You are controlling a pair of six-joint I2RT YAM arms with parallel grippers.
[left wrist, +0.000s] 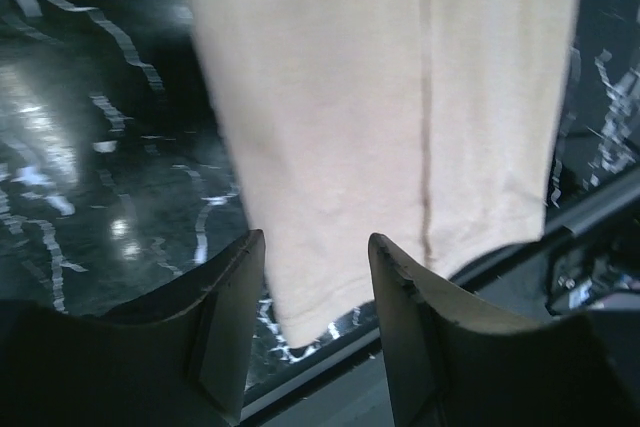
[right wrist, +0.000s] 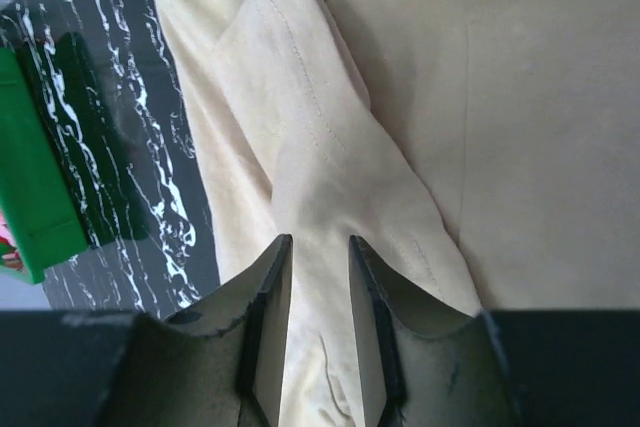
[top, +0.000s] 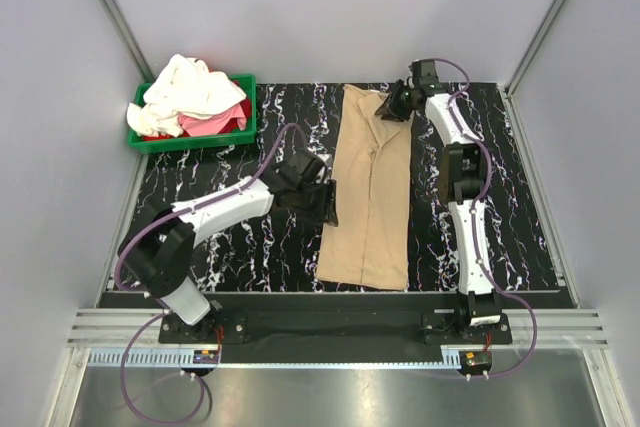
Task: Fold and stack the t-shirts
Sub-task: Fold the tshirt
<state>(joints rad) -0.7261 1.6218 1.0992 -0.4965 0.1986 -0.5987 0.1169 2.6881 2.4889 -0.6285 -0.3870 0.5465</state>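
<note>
You had the tan t-shirt (top: 370, 187) laid out as a long strip down the middle of the marble table (top: 240, 247). Your right gripper (right wrist: 318, 247) was at the shirt's far end, jaws nearly together with nothing pinched between them. Your left gripper (left wrist: 315, 247) sat at the shirt's left edge about halfway along, jaws partly open and holding nothing. Over at the far left corner, the green bin (top: 190, 142) had a white shirt (top: 190, 87) and a pink shirt (top: 215, 125) heaped in it.
</note>
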